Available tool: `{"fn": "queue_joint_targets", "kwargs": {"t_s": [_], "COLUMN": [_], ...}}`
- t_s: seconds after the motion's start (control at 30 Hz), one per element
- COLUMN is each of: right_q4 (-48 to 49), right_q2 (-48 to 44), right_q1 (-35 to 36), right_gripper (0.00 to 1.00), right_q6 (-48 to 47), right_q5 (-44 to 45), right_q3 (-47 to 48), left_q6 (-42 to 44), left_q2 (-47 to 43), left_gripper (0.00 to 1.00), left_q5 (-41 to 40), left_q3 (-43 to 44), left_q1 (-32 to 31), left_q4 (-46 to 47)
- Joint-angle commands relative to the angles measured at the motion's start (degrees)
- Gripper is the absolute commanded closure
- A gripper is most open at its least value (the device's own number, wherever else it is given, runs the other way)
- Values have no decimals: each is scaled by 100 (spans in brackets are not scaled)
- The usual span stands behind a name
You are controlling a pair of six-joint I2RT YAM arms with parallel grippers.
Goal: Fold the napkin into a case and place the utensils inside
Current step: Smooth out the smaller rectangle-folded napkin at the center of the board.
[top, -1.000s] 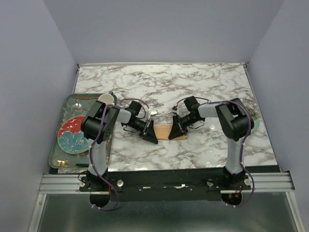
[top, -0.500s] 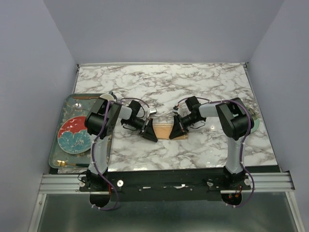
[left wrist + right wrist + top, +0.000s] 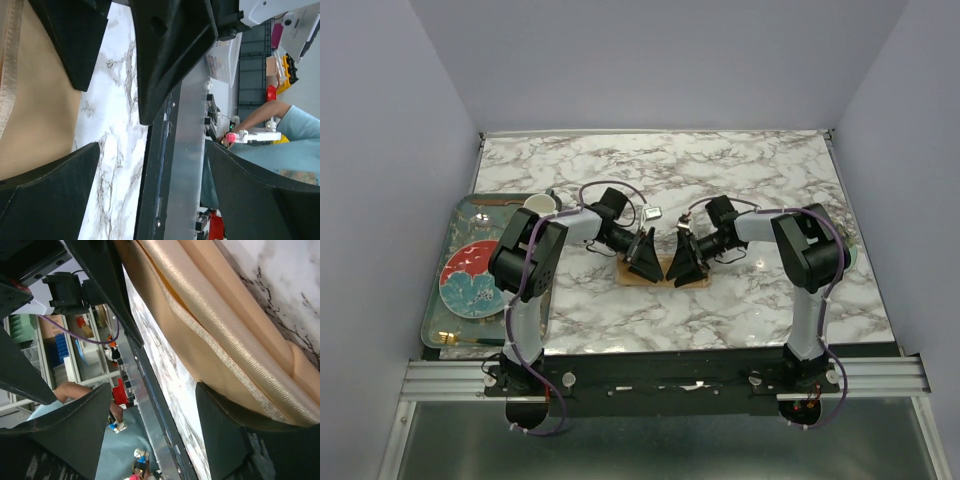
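**A:** Marble table [image 3: 750,180] under both arms. The napkin [image 3: 215,315] lies flat on it, directly beneath and between the left claw [image 3: 644,262] and the right claw [image 3: 682,266], which nearly meet tip to tip.

**B:** Is either one clamped on it?

**A:** No. Both wrist views show the fingers spread apart with nothing pinched. The left claw has cloth off to one side of its gap. The right claw is clear of a folded edge, with one finger just beside it.

**B:** How does the cloth look?

**A:** Peach-orange with a faint satin sheen, gathered into a narrow layered strip. A shinier hem band runs along it. The layers sit loosely, not pressed.

**B:** What could go wrong?

**A:** I'd judge the folds may spring open, since the fabric is thin and slippery and nothing holds it. A finger lifting away could snag a layer and skew the strip. The claws are also close enough to bump each other.

**B:** And the cutlery?

**A:** The utensils [image 3: 460,341] lie on the tray [image 3: 428,300], well away past the left claw's outer side, not yet tucked in.
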Motion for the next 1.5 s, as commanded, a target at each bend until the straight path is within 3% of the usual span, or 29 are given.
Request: {"fn": "queue_joint_targets", "kwargs": {"t_s": [0.0,0.3,0.57,0.77,0.97,1.2,1.33,1.47], "right_q4": [-17,-307,-931,-984,-1019,-1853,-2057,-1969], "right_q2": [122,-27,-528,-107,-122,-1658,-2250,-2295], "right_q1": [-51,-60,-349,-772,-772,-772,-868,-1009], "right_gripper": [19,11,7,7,13,41,44,48], "right_q6": [-230,-466,-827,-889,-784,-1143,-1293,-1416], "right_q5": [702,606,570,720,510,-107,324,1079], "right_q3": [-26,-43,-438,-465,-237,-96,-43,124], "left_q6": [-444,-691,-603,-559,-341,-208,407,1750], "left_q2": [36,994,1004,1039,662,-1189,-1931,-1853], "left_gripper": [1,2,6,9,14,23,40,42], "left_q5": [-218,-666,-816,-825,-859,-1315,-2255,-2828], "left_q3": [-191,-569,-684,-693,-640,-631,-456,62], "left_q1": [22,453,567,594,506,260,216,67], "left_q4": [461,1139,1034,1007,875,779,577,182]}}
